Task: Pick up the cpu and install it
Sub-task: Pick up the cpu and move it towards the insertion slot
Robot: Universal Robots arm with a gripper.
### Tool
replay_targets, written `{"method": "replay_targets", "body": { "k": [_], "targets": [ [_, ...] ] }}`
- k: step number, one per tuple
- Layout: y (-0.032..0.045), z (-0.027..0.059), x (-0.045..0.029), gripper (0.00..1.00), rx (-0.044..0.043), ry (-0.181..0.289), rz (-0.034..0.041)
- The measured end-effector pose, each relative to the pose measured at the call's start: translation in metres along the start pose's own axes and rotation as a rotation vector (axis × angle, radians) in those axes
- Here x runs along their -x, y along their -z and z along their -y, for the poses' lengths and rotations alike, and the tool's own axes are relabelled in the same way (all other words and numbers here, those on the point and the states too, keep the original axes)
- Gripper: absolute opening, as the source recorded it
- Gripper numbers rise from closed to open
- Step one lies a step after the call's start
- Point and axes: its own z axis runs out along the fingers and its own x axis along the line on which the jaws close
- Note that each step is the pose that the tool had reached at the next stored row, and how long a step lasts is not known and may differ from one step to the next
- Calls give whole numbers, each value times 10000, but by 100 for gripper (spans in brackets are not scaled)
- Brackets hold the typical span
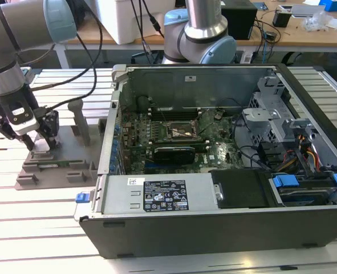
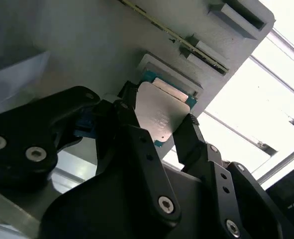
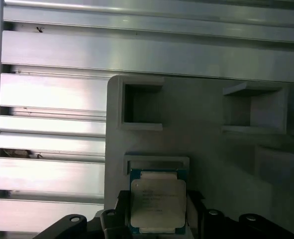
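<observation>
Pinching the cpu (image 2: 161,112) by two opposite edges. My gripper (image 1: 41,141) sits low at the left of the exterior view, over the grey fixture (image 1: 60,165). The jaws are closed in on the chip, which lies at its nest there, silvery lid up, green rim showing. Judgement: light, stiff, slick on top, delicate underneath, so the thin edges are the only safe hold. Further right stands the open computer case (image 1: 225,228), with the socket (image 1: 178,132) mid-frame, well apart from me.
</observation>
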Motion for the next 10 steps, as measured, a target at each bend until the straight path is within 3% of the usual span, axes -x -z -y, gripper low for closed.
{"method": "replay_targets", "body": {
  "k": [4, 10],
  "targets": [
    [199, 5, 5, 54, 0, 0, 0],
    [352, 8, 9, 54, 3, 0, 0]
  ]
}}
